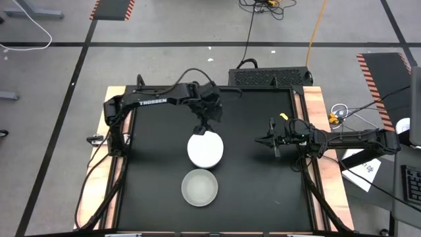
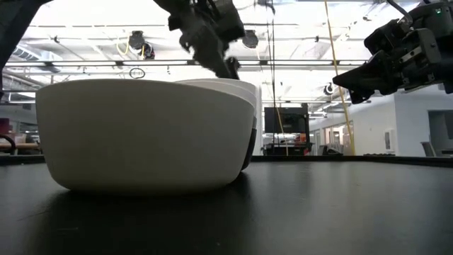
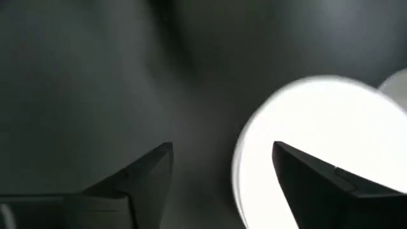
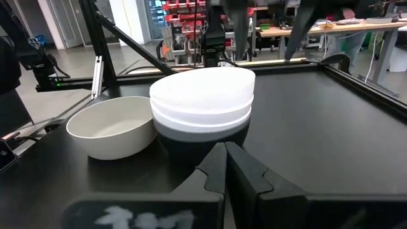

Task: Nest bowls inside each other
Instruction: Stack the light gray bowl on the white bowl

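Loose bowl (image 2: 145,138) beside the stack (image 1: 205,149).
The pale bowl sat alone on the table (image 1: 263,191), just beside the nested stack, so it probably goes in next. The left gripper (image 1: 202,127) hung with fingers apart over the stack's far rim; the right gripper (image 1: 272,140), closed and empty, waited aside.
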Robot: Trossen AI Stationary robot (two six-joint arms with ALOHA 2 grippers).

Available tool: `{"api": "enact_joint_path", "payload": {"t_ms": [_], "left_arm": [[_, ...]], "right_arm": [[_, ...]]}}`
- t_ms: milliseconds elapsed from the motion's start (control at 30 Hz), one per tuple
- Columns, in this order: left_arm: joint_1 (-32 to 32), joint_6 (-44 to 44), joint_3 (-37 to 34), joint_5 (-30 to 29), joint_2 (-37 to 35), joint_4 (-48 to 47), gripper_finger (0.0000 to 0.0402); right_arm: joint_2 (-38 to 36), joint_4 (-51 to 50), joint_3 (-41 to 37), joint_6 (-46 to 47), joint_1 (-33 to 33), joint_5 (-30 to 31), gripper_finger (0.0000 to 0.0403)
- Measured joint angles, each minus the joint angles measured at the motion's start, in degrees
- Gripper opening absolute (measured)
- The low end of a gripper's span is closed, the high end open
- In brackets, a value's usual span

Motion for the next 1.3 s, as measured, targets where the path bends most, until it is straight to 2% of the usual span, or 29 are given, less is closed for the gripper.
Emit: {"api": "enact_joint_path", "payload": {"t_ms": [133, 267, 433, 633, 767, 967, 1133, 1300], "left_arm": [[0.4, 1.5, 0.1, 4.0, -5.6, 0.4, 0.0289], [0.8, 0.2, 0.1, 8.5, -12.0, 0.5, 0.0288], [1.0, -4.6, 0.1, 8.3, -17.9, 0.2, 0.0271], [2.8, -17.1, 0.1, 1.1, -23.1, 0.3, 0.0250], [4.4, -18.7, -0.8, 2.5, -26.2, -0.6, 0.0240], [5.0, -20.8, -13.0, 7.2, -32.3, 10.0, 0.0239], [7.0, -27.2, -24.9, 6.5, -39.1, 21.2, 0.0239], [8.7, -30.8, -36.5, 3.6, -48.0, 25.3, 0.0239]], "right_arm": [[0.2, -0.1, 0.0, 0.0, 0.0, 0.0, 0.0000], [0.4, -0.1, 0.0, 0.0, 0.0, 0.0, 0.0000], [0.7, 0.3, 0.0, 0.0, 0.0, 0.0, 0.0000], [0.7, 0.3, 0.0, 0.0, 0.0, 0.0, 0.0000], [0.7, 0.3, 0.0, 0.0, 0.0, 0.0, 0.0000], [0.8, 0.2, 0.1, 0.0, 0.0, 0.0, 0.0000], [0.8, 0.2, 0.1, 0.0, 0.0, 0.0, 0.0000], [1.0, -0.1, 0.1, 0.0, 0.0, 0.0, 0.0000]]}}
